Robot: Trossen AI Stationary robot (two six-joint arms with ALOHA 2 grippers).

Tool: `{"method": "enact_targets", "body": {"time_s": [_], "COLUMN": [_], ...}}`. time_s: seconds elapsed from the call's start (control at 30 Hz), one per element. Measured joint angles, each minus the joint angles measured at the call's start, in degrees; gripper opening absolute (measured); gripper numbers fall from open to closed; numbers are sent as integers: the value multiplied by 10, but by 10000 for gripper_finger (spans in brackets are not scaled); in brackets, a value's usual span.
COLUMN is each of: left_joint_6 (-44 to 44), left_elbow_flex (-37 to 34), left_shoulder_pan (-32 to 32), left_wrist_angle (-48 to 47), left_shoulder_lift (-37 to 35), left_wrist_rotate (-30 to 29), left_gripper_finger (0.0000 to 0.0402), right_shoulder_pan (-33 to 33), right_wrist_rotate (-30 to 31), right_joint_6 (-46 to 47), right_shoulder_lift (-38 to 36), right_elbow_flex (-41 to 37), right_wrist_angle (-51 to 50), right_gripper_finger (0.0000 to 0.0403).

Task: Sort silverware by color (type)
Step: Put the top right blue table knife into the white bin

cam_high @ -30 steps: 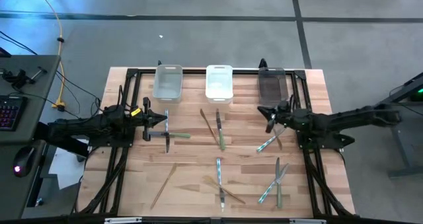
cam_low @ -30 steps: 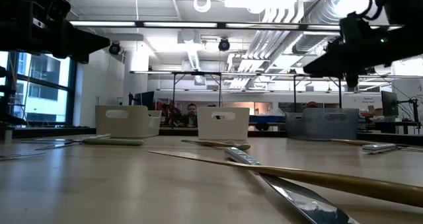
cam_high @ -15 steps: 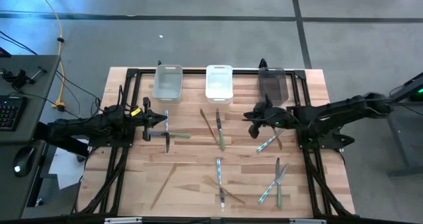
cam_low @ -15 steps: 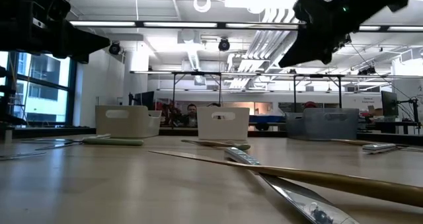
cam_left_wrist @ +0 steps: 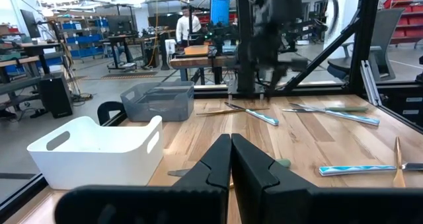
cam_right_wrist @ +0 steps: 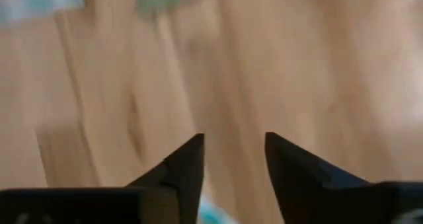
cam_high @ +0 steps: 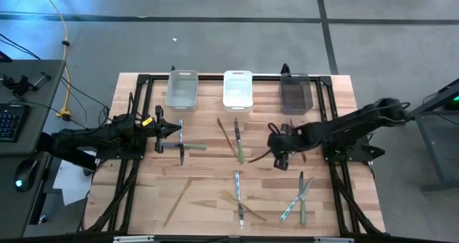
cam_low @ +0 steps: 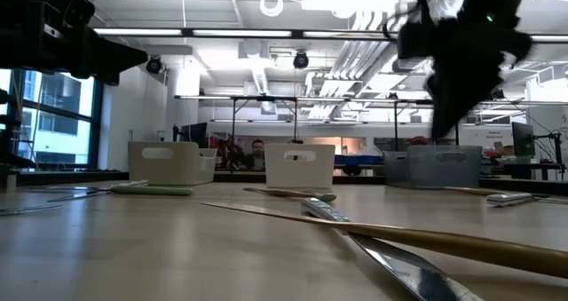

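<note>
Silverware lies scattered on the wooden table (cam_high: 215, 171): a teal knife (cam_high: 181, 137) crossed by a grey-green piece (cam_high: 192, 147) at the left, a gold piece (cam_high: 226, 134) and a grey-green one (cam_high: 239, 144) in the middle, and more (cam_high: 238, 197) (cam_high: 300, 194) toward the near edge. My right gripper (cam_high: 280, 157) hangs open over the table right of centre, fingers pointing down, with wood and a blurred teal scrap below it in its wrist view (cam_right_wrist: 232, 158). My left gripper (cam_high: 174, 130) waits shut beside the teal knife, clear of it.
Three bins stand along the far edge: a pale one (cam_high: 182, 90), a white one (cam_high: 237, 90) and a dark grey one (cam_high: 295, 94). Black frame rails (cam_high: 337, 178) run down both sides of the table. A keyboard and mouse lie on a desk at the left.
My right gripper has swung from near the dark bin toward the table's left and near edge, tipping its fingers downward and coming lower over the silverware right of centre. The left arm has kept still.
</note>
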Motion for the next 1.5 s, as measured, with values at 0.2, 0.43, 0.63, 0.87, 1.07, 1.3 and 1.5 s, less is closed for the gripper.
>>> {"method": "enact_targets", "body": {"time_s": [0.2,0.43,0.63,0.87,1.07,1.3,1.5], "left_joint_6": [0,0,0,0,0,0,0], "left_elbow_flex": [0,0,0,0,0,0,0], "left_shoulder_pan": [0,0,0,0,0,0,0], "left_wrist_angle": [0,0,0,0,0,0,0], "left_shoulder_lift": [0,0,0,0,0,0,0], "left_wrist_rotate": [0,0,0,0,0,0,0], "left_gripper_finger": [3,3,3,3,3,3,3], "right_shoulder_pan": [34,50,35,7,-17,-51,-85], "right_wrist_rotate": [-78,-68,-39,-37,-44,-57,-79], "right_joint_6": [-23,-92,-139,-158,-192,-184,-173], "right_shoulder_lift": [82,127,139,141,141,140,140], "right_elbow_flex": [0,2,1,0,0,0,0], "right_wrist_angle": [-64,-107,-105,-88,-73,-46,-11], "right_gripper_finger": [185,175,148,127,126,115,64]}}
